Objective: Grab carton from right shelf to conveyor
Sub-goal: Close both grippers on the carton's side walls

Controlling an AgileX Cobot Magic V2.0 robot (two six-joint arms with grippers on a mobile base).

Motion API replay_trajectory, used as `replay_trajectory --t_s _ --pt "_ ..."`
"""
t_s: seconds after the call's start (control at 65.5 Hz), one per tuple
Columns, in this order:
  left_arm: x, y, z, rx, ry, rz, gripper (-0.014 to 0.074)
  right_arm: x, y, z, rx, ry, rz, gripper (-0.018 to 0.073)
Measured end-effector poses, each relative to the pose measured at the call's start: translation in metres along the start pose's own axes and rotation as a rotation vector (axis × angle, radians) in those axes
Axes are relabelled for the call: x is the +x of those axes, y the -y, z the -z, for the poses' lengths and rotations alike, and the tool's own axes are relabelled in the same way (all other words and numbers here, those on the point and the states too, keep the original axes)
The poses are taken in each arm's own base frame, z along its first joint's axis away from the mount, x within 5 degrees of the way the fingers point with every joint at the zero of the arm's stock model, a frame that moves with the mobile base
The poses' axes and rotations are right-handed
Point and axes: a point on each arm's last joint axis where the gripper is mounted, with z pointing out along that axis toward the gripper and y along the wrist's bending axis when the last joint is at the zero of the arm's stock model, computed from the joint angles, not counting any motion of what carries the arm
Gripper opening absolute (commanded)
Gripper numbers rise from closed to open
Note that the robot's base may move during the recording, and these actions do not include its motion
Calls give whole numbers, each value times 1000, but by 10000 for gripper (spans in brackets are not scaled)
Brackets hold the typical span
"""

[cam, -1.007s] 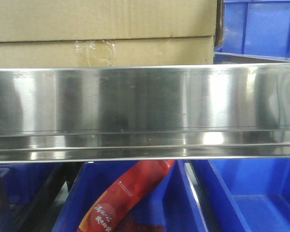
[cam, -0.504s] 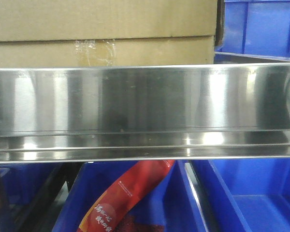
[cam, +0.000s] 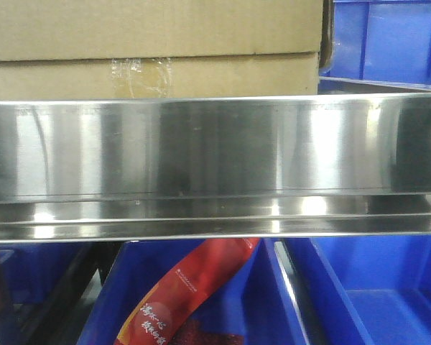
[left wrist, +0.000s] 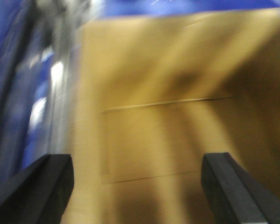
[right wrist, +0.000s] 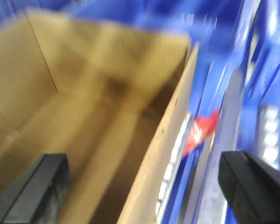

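The brown carton (cam: 151, 43) stands on the right shelf, behind its shiny steel front rail (cam: 215, 158), with clear tape on its front face. My left gripper (left wrist: 137, 186) is open and straddles the carton's left wall. My right gripper (right wrist: 144, 186) is open too and straddles the carton's right wall (right wrist: 163, 140). One of its fingers is over the carton's inside (right wrist: 84, 93), the other outside over the blue bins. Both wrist views are blurred. The conveyor is out of view.
A blue bin (cam: 388, 43) sits farther back, to the right of the carton. Below the rail stand two more blue bins (cam: 373, 287), one holding a red packet (cam: 194, 287). The packet (right wrist: 200, 130) also shows past the carton wall in the right wrist view.
The carton and rail stay put in the front view. Only the reflections on the rail shift slightly.
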Motion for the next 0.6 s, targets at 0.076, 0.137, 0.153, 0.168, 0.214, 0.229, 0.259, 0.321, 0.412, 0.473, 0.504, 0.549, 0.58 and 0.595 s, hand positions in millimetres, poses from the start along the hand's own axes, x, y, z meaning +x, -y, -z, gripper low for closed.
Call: replay_trajectory --t_s 0.076,0.137,0.153,0.168,0.214,0.229,0.259,0.321,0.412,0.473,0.504,0.549,0.58,0.595 --pt "0 -4 -8 -18 -15 8 465 2 2 -14 1 -28 -13 540" --pt "0 -4 -15 -25 -29 9 465 4 3 -23 2 -47 -17 540" --pt "0 -4 -17 -26 -32 8 465 4 4 -26 2 -51 -18 540" --pt "1 -4 -18 -27 -35 8 465 5 4 -29 3 -58 -19 540" --pt "1 -3 -24 -31 -46 4 465 6 5 -36 4 -72 -23 540" --pt "2 -2 -25 -32 -48 4 465 6 5 -38 4 -77 -24 540" --pt "2 -2 -29 -35 -55 1 465 7 6 -42 4 -83 -29 540" --pt "3 0 -36 -38 -70 -3 465 9 7 -52 6 -100 -39 540" --pt "5 2 -46 -44 -90 -8 465 12 10 -65 13 -124 -50 540" --pt "6 1 -52 -53 -101 -9 465 14 11 -72 18 -138 -51 540" --pt "6 0 -56 -58 -109 -9 465 15 12 -76 19 -146 -52 540" --pt "7 -1 -60 -62 -115 -8 465 17 12 -80 19 -154 -53 540" --pt "7 -2 -62 -66 -119 -6 465 18 13 -83 21 -161 -55 540" --pt "7 -2 -63 -69 -122 -5 465 18 13 -85 22 -166 -55 540"
